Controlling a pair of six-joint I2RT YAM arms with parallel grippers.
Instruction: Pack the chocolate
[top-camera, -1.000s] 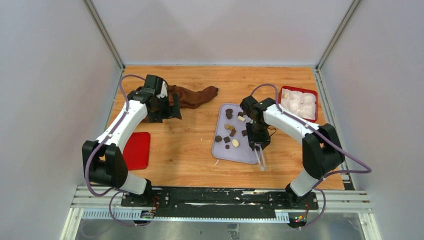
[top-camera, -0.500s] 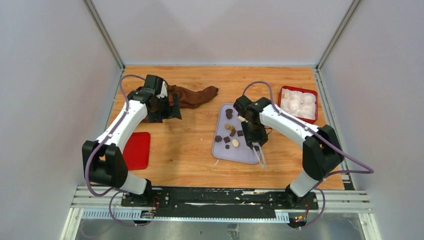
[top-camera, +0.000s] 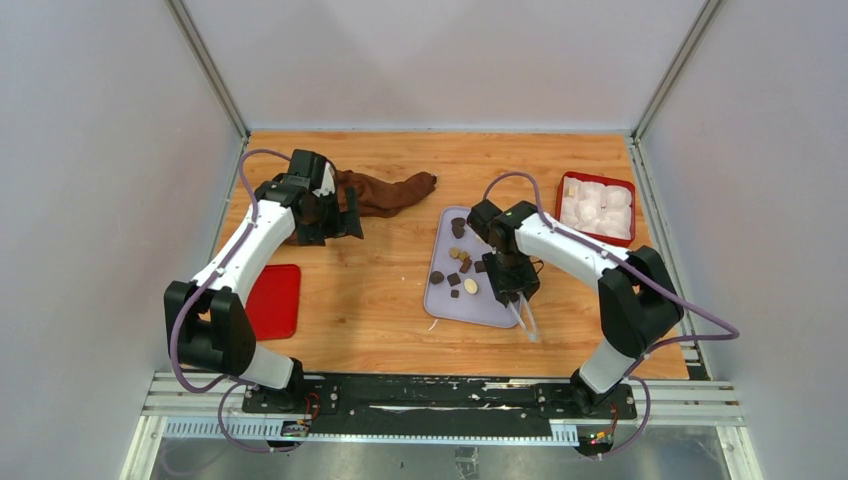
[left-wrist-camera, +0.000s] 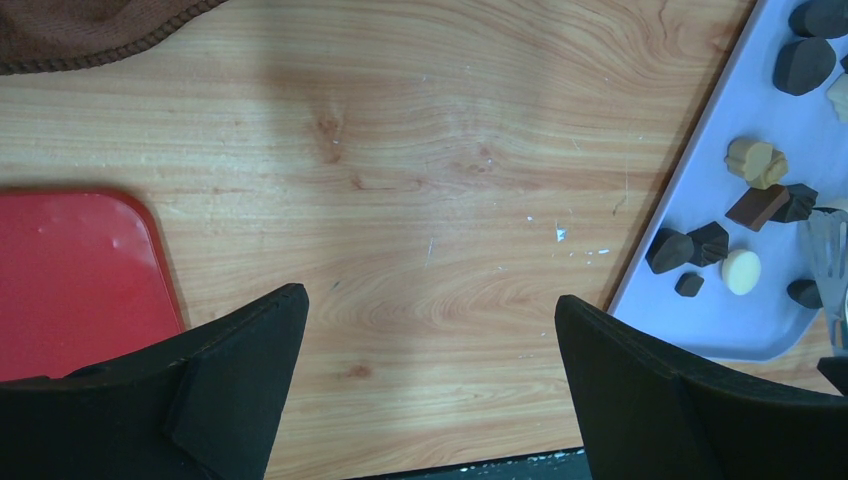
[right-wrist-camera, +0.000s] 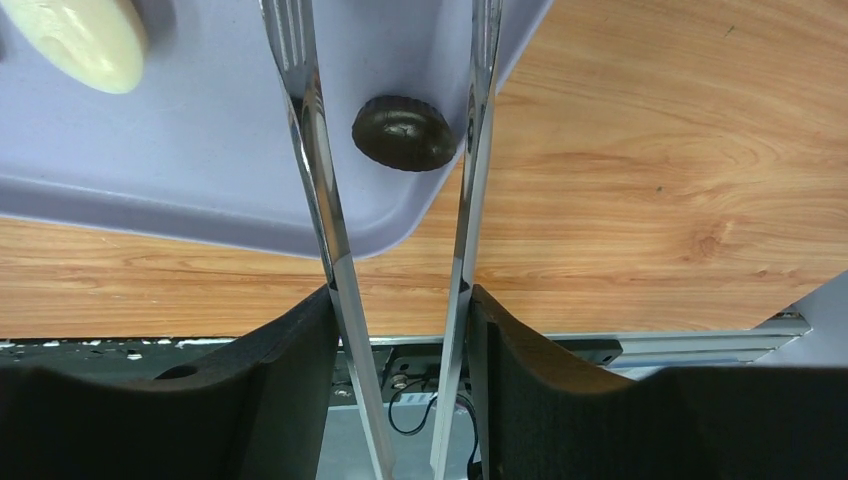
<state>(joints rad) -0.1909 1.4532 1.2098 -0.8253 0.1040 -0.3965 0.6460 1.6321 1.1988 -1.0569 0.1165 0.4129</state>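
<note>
Several small chocolate pieces (top-camera: 455, 265), dark, tan and cream, lie on the lavender tray (top-camera: 445, 302); they also show in the left wrist view (left-wrist-camera: 755, 160). My right gripper (top-camera: 510, 290) is shut on metal tongs (top-camera: 524, 320), low over the tray's near right corner. In the right wrist view the gripper (right-wrist-camera: 400, 300) holds the tongs (right-wrist-camera: 310, 130), whose two arms stand apart on either side of a round dark chocolate (right-wrist-camera: 403, 132) on the tray (right-wrist-camera: 200, 170). A cream piece (right-wrist-camera: 85, 40) lies to the left. My left gripper (top-camera: 335, 222) is open and empty above bare table (left-wrist-camera: 430, 310).
A brown cloth (top-camera: 385, 192) lies at the back left beside my left gripper. A flat red lid (top-camera: 275, 300) lies at the near left. A red box with white paper cups (top-camera: 597, 207) stands at the back right. The table's near edge is just in front of the tongs.
My right gripper has barely moved over the tray with the tongs. The left arm has not moved.
</note>
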